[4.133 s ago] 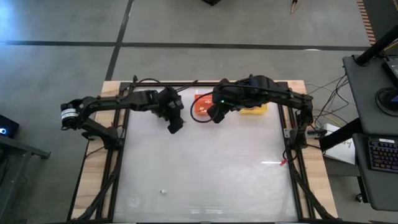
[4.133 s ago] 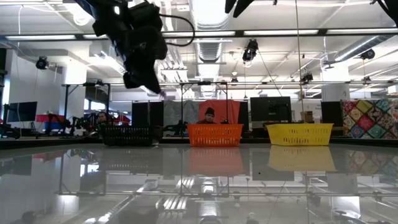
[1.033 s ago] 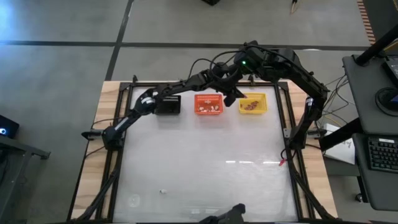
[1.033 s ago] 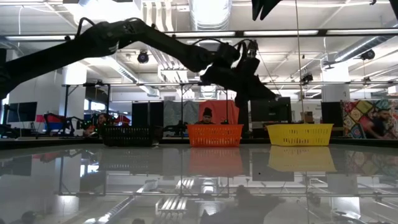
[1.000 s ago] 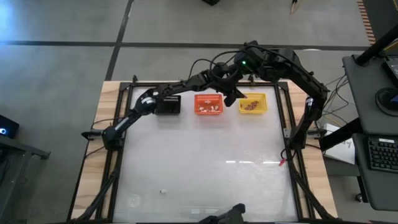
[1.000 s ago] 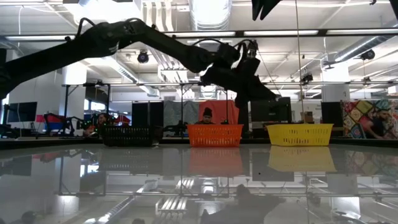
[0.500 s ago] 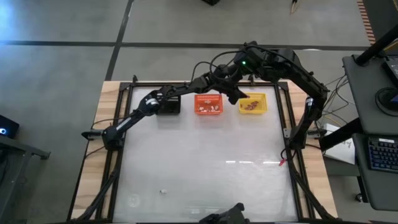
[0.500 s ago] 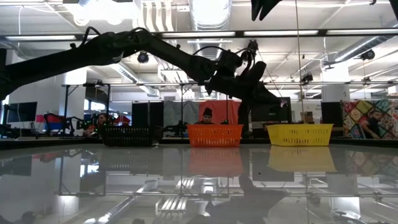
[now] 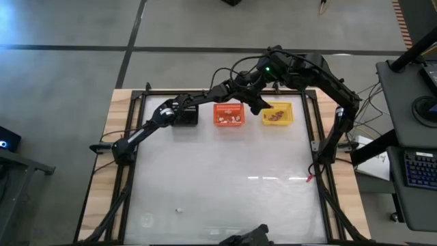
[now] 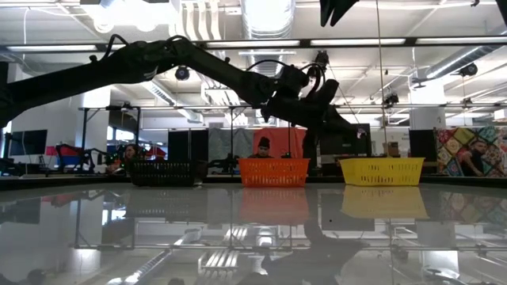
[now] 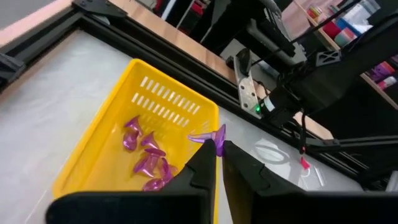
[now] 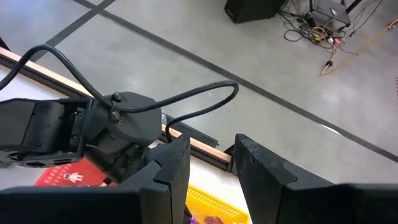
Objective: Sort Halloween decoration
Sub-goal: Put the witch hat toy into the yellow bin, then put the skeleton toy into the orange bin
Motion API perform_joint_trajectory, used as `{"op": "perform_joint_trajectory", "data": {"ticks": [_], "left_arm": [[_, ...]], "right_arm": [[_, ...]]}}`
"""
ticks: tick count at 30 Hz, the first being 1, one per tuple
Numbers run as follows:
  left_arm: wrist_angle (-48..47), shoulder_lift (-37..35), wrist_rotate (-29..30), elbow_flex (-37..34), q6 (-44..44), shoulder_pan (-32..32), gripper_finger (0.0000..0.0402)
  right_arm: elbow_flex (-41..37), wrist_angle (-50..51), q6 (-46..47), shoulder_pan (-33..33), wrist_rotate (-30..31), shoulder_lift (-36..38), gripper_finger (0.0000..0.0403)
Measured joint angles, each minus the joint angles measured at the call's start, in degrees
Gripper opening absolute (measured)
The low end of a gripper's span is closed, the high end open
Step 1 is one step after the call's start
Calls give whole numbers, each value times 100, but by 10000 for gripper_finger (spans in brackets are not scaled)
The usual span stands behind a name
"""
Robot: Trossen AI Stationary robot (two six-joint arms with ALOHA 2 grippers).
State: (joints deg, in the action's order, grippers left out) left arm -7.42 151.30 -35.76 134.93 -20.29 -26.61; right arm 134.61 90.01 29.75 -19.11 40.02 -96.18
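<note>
Pinching a small glossy purple trinket [image 11: 214,135] between its two dark matte fingertips, the left gripper [image 11: 217,149] hangs over the left rim of the yellow basket [image 11: 112,155], fingers squeezed nearly together on it. The piece looks like translucent plastic, cone-ish with a pointy tip, though the exact shape is hard to make out.

The basket is hard plastic, rectangular, with slotted walls. Inside sit several more purple pieces [image 11: 146,160] of the same shiny sort, bunched toward the middle of its floor.

From overhead, three baskets line the far edge around 12 o'clock: a black basket [image 9: 184,116] toward 11, an orange basket [image 9: 229,115] in the middle with light bits in it, and the yellow one toward 1. The tabletop [image 9: 225,184] is pale and reflective.

The right gripper [image 12: 211,158] is raised behind the baskets, its fingers parted with nothing between them.
</note>
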Motion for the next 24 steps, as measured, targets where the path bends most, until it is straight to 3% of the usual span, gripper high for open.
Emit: {"op": "perform_joint_trajectory", "data": {"ticks": [12, 20, 24], "left_arm": [[-49, -2, -217, 2, -94, 4, 88], [-505, -111, -2004, 2, -219, -6, 90], [-1438, -445, -1718, 2, 574, 20, 87]], "right_arm": [[-2, 1, -49, 0, -1, 2, 118], [-2, 1, -357, 0, -292, 6, 118], [-2, 1, -506, 4, -554, 6, 118]]}}
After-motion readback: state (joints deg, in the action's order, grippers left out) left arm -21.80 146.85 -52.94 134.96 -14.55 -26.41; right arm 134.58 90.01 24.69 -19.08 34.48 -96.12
